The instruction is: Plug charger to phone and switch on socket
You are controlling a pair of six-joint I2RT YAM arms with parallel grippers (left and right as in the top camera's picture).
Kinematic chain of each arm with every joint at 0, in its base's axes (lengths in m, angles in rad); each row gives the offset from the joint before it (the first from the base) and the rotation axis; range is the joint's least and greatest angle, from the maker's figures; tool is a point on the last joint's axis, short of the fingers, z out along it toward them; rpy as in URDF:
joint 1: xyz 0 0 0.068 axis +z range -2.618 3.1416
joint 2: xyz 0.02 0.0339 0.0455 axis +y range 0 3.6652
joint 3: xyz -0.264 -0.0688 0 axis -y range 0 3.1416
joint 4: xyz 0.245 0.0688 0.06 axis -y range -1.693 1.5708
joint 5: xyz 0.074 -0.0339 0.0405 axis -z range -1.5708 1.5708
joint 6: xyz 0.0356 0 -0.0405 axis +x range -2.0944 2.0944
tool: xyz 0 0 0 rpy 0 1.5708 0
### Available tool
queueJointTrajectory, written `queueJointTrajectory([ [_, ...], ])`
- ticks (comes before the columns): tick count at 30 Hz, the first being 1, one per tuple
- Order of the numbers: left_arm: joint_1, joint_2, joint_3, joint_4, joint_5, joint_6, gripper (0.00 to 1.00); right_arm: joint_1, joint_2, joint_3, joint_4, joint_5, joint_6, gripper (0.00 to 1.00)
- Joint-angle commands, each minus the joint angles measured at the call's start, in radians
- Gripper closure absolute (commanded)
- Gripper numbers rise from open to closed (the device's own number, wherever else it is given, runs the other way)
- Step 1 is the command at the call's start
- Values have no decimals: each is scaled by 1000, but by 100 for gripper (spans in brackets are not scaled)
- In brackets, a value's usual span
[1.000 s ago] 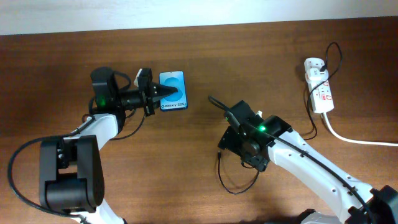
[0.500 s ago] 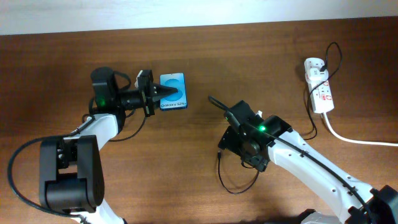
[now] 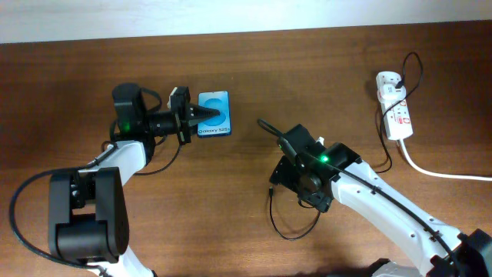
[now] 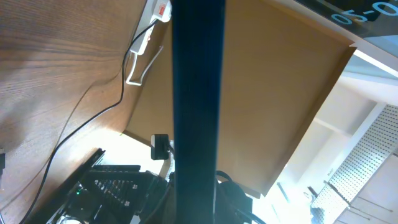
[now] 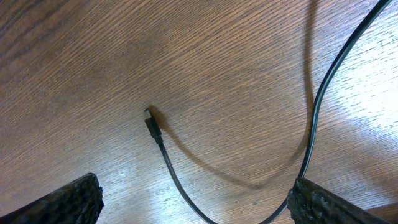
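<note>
The phone (image 3: 218,113) is held above the table, bright blue with a white text band. My left gripper (image 3: 207,115) is shut and points right, its tips gripping the phone's left part. In the left wrist view the held phone shows edge-on as one dark upright bar. The charger (image 3: 286,233) is a thin black cable looping on the wood below my right arm. Its connector tip (image 5: 149,118) lies free on the table. My right gripper (image 5: 199,202) hangs open above the cable, which runs between the fingers untouched. The white socket (image 3: 394,105) sits far right.
A thick white cord (image 3: 438,171) runs from the socket off the right edge. The socket also shows at the top of the left wrist view (image 4: 160,7). The table's far edge meets a pale wall (image 3: 246,15).
The phone and my left gripper's tips have crept slightly to the right. The right arm and the cable have not moved.
</note>
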Motion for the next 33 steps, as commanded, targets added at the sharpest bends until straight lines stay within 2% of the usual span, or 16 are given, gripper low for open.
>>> queueJointTrajectory([
  [1,4,-29,24,6,29,-2,100,-7,-6,1,0,24,-7,2],
  [7,4,-29,24,6,29,-2,100,-7,-6,1,0,24,-7,2],
  [13,-39,-29,24,6,-37,0,100,-7,-6,1,0,24,-7,1],
  [17,-98,-29,24,6,-72,115,100,-7,-6,1,0,24,-7,2],
  [20,-141,-29,24,-15,-71,260,100,-7,-6,1,0,24,-7,2],
  [25,-169,-29,24,-50,-104,274,100,-7,-6,1,2,25,-6,2],
  [27,-169,-29,24,-48,-103,283,100,-7,-6,1,94,33,-7,2],
  [33,-168,-29,24,-47,-144,385,100,-6,-6,1,137,-41,-7,2],
])
